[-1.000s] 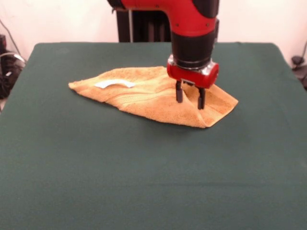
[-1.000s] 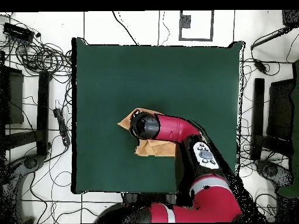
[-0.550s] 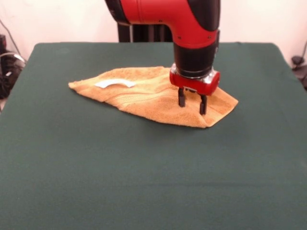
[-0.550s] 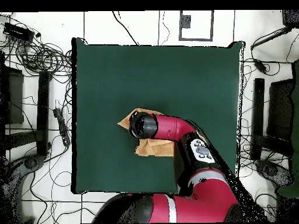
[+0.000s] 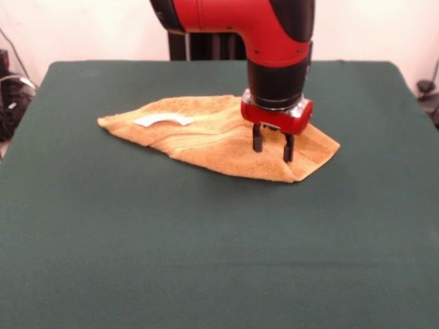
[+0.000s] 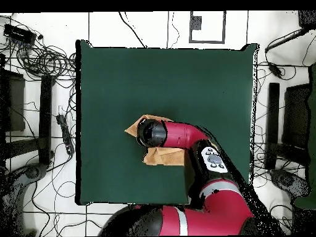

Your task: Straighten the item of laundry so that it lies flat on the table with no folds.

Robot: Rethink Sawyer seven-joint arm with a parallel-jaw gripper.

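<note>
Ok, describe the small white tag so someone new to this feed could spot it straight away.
Start at the large dark green cloth-covered table, then find the golden-orange terry towel lying folded under the red and black arm's gripper. The tag lies on the towel's end away from the gripper: a curved white strip, the only white thing on it.

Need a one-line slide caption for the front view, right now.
Red Sawyer hand, fingers open, poised on the right end of a folded golden-orange terry towel on the dark green table.

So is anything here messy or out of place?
The tangled cables on the floor, and the towel: it lies folded over itself in a lopsided wedge on the table, its white tag facing up. The open gripper is over its right end.
</note>
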